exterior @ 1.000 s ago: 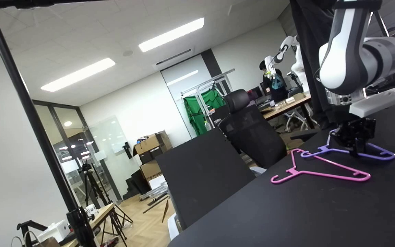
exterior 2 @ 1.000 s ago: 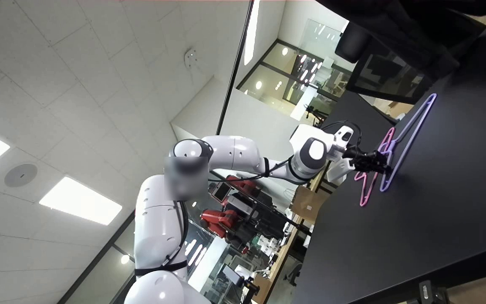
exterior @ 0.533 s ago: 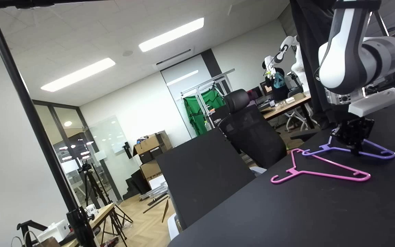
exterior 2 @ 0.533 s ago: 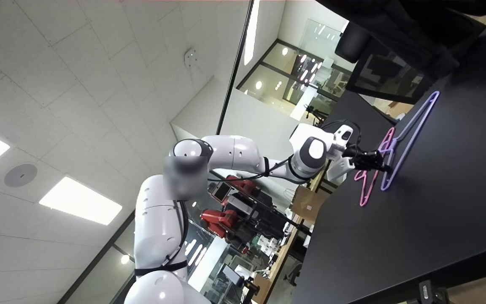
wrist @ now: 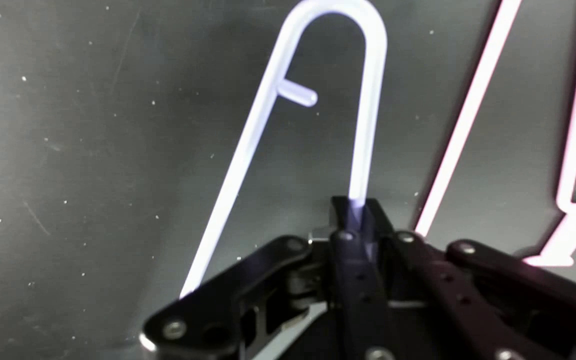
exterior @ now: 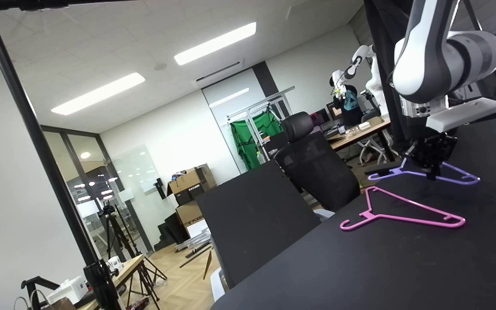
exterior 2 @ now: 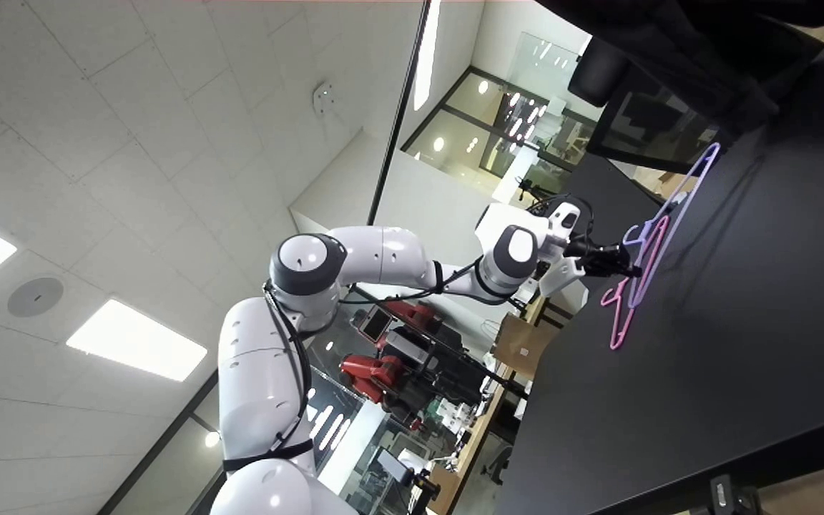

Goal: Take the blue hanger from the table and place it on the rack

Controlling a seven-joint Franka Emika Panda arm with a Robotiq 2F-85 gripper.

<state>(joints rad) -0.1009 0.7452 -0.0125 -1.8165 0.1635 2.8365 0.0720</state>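
Note:
The blue hanger (exterior: 396, 171) is thin and bluish-purple; it also shows in an exterior view (exterior 2: 694, 189) and in the wrist view (wrist: 368, 115). My gripper (exterior: 433, 174) is shut on one of its long bars, with one fingertip on each side in the wrist view (wrist: 357, 210). The hanger hangs a little above the black table (exterior: 360, 267), and its shadow lies apart from it in an exterior view. The fingers and black linkage hide part of the held bar. My gripper also shows in an exterior view (exterior 2: 635, 272). I cannot make out the rack in these frames.
A pink hanger (exterior: 416, 220) of the same shape lies flat on the table beside the held one; it also shows in the wrist view (wrist: 463, 130). A black chair (exterior: 321, 163) and a black panel (exterior: 252, 215) stand past the table edge. A black slanted pole (exterior: 37, 150) stands close to the camera.
My gripper has risen with the blue hanger in it and shifted away from the pink hanger. The blue hanger lay on the table before and is now lifted. The pink hanger has not moved.

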